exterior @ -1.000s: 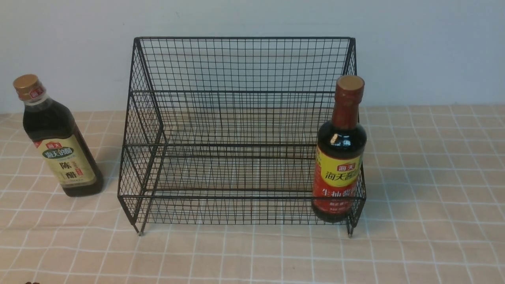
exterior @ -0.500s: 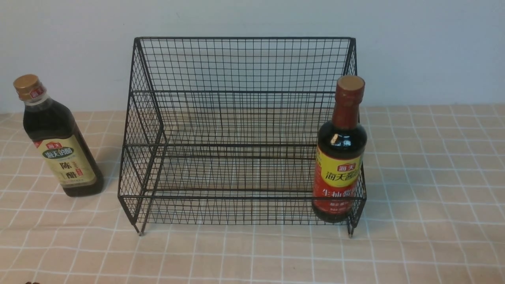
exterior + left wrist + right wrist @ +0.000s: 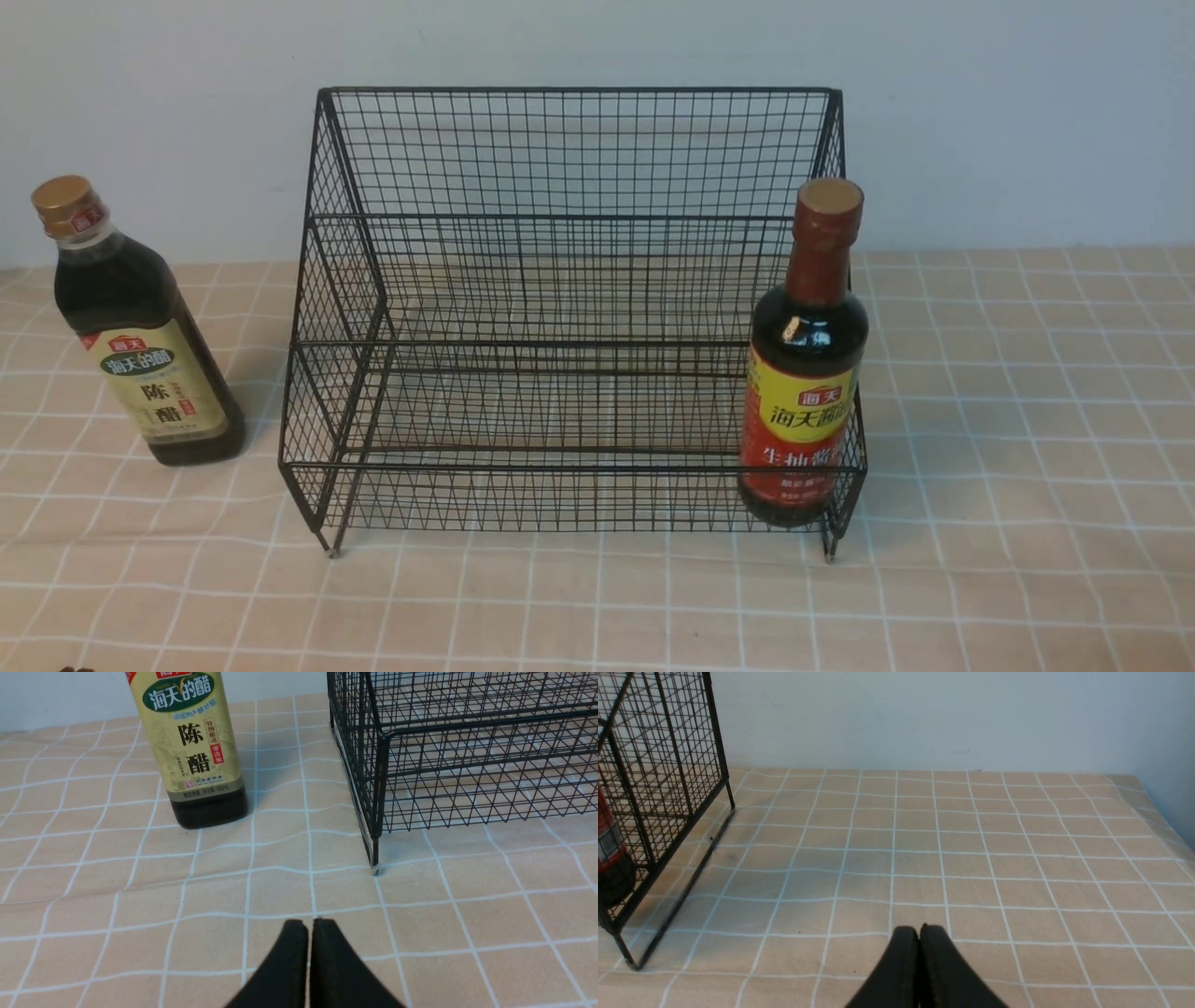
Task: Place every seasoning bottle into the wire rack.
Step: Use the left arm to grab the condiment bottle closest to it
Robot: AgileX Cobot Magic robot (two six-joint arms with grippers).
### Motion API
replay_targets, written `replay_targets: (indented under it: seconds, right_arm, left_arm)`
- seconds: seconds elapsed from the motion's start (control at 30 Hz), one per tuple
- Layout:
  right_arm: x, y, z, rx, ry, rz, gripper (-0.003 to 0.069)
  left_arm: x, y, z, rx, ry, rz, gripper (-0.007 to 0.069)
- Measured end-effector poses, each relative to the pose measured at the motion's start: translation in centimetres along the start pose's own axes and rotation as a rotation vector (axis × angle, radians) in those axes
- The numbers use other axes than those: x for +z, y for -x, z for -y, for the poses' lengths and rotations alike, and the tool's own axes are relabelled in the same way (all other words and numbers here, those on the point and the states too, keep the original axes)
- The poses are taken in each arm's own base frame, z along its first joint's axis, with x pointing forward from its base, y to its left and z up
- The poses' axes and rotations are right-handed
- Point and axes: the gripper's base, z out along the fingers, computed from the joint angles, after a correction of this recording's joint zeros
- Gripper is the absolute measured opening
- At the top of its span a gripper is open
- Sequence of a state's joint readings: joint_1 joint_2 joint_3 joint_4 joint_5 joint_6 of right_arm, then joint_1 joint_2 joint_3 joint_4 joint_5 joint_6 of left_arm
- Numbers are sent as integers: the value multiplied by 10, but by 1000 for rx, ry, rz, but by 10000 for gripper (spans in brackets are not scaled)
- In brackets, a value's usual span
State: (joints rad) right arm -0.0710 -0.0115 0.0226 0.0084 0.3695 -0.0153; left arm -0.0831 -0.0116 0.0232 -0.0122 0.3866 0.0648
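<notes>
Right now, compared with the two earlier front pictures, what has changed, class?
Nothing visibly changed. The gold-capped bottle stands beside the wire rack, and the red-necked bottle stands inside it, just as before.

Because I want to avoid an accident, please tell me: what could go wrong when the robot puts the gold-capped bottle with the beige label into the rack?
The squarish bottle stands close to the wire rack, so a reaching arm might knock either one. The left gripper is shut; if it does not open first, it could push the bottle over. The rack's front rail is raised, so the bottle's base may catch on it.
</notes>
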Motion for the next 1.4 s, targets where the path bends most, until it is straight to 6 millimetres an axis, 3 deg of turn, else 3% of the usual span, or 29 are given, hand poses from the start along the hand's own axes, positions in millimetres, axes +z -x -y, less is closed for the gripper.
replay_targets:
  seconds: [0.97, 1.2, 1.3, 1.4]
  right_arm:
    - [0, 0, 0, -4, 0, -1, -13]
    - [0, 0, 0, -4, 0, -1, -13]
    - [0, 0, 0, -4, 0, -1, -13]
    - [0, 0, 0, -4, 0, -1, -13]
  left_arm:
    - [0, 3, -1, 13, 7, 43, -7]
    - [-6, 32, -2, -165, -7, 381, -7]
    - [-21, 57, -9, -215, 26, 701, -7]
    - [-35, 74, -13, -209, 59, 891, -7]
